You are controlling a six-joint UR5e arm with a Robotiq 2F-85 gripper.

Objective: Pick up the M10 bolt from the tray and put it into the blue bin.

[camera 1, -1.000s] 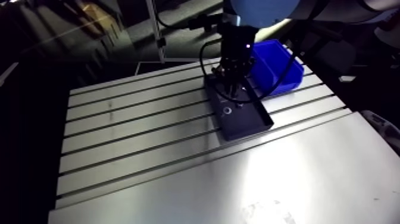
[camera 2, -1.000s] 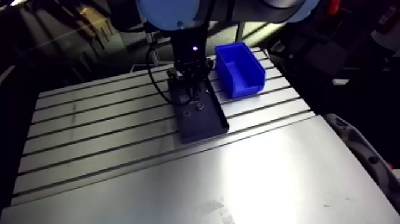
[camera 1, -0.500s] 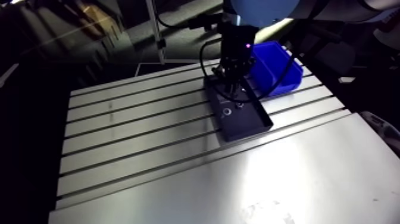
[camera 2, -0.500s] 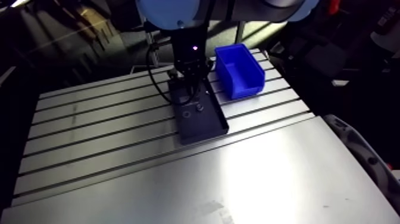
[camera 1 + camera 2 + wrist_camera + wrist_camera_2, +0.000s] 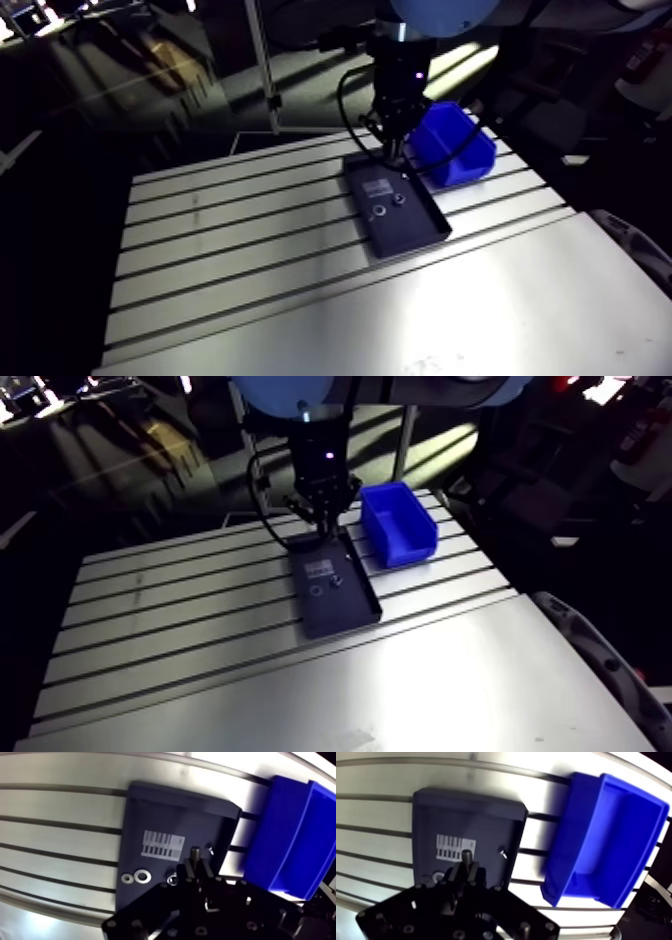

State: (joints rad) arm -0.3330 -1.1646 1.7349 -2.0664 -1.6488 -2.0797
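In the wrist view my gripper (image 5: 196, 866) is shut on the M10 bolt (image 5: 195, 854), whose grey end sticks out past the fingertips. It hangs above the dark tray (image 5: 165, 817), close to the white barcode label (image 5: 162, 845). The blue bin (image 5: 290, 837) stands just beside the tray, open and with nothing visible inside. In the arm view the gripper (image 5: 393, 135) is raised over the tray's far end (image 5: 372, 165), next to the bin (image 5: 452, 146).
Two washers (image 5: 142, 875) and a nut (image 5: 171, 881) lie in the tray near the label, and a small bright piece (image 5: 210, 849) lies by the tray wall. The tray rests on the slotted aluminium table (image 5: 230, 250), with a smooth plate (image 5: 480, 310) nearer the front.
The gripper has risen out of the tray's far end with the bolt between its fingers, uncovering the barcode label. The arm view has shifted with the arm.
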